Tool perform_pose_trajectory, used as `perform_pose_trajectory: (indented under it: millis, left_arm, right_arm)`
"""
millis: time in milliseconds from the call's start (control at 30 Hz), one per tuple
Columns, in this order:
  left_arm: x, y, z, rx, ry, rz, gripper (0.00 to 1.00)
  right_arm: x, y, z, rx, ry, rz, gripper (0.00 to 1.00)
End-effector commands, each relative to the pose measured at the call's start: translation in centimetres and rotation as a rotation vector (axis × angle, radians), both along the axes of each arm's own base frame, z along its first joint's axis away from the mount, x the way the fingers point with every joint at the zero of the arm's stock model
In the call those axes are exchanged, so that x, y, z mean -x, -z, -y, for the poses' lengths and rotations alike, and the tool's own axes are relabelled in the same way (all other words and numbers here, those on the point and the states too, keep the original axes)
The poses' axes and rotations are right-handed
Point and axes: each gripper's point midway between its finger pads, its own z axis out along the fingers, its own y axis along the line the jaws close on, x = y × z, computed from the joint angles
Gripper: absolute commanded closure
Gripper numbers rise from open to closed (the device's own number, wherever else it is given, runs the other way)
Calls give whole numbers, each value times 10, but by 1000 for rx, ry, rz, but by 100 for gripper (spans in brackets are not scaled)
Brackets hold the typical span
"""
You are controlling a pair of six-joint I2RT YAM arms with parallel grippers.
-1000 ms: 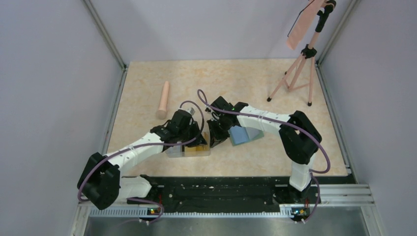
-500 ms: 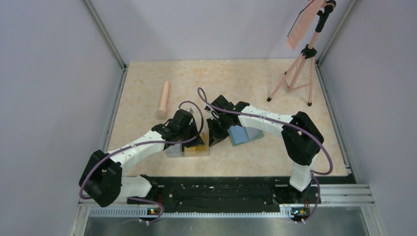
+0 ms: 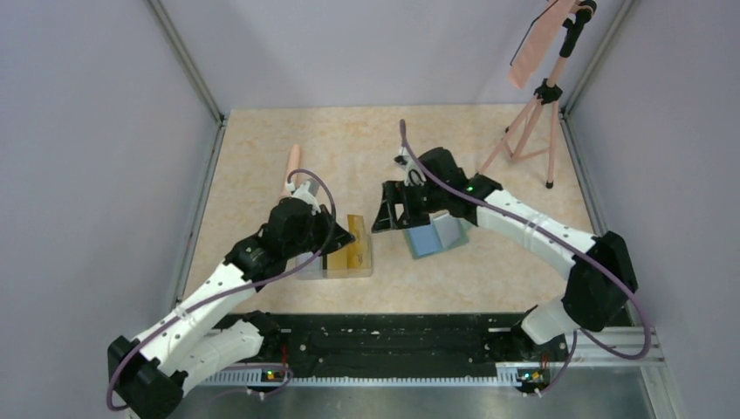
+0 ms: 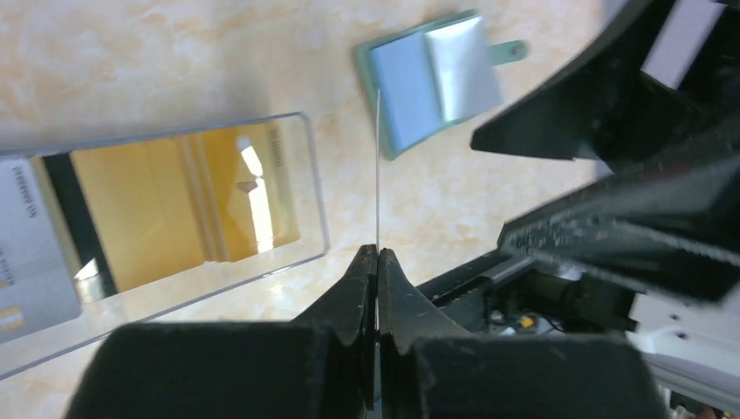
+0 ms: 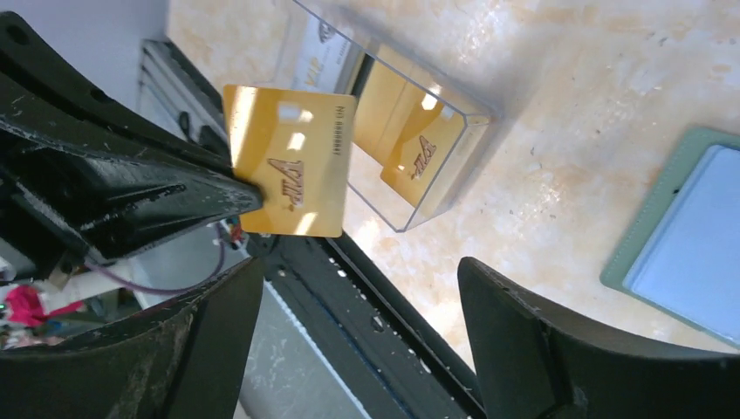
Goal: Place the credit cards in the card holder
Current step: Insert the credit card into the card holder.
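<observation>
above beige table (image 3: 349, 140), left gripper (image 4: 377, 253) pinches yellow card (image 5: 292, 161).

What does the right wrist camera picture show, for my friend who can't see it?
The left end effector pinches a yellow credit card by its edge. Behind it a clear plastic box holds more yellow cards, the green card holder lies open at the right, and the right end effector stands wide open below.

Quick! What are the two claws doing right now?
Left claw: closed, pinching a yellow card.
Right claw: open, holding nothing.
</observation>
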Motion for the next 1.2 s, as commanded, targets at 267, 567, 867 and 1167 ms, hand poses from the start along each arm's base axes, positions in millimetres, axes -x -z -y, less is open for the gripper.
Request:
perform_pose_trajectory:
  millis: [267, 567, 867, 1167]
  left_arm:
    - [39, -86, 51, 560, 298, 260, 100]
    - [48, -106, 59, 638, 388, 304, 100]
    - [44, -101, 58, 636, 360, 299, 100]
    - [38, -82, 61, 596, 334, 237, 72]
  right_arm:
    - [27, -84, 34, -490, -151, 5, 28]
    - [38, -87, 32, -558, -209, -50, 53]
    - [44, -111, 29, -685, -243, -53, 74]
    - [46, -103, 32, -632, -229, -60, 100]
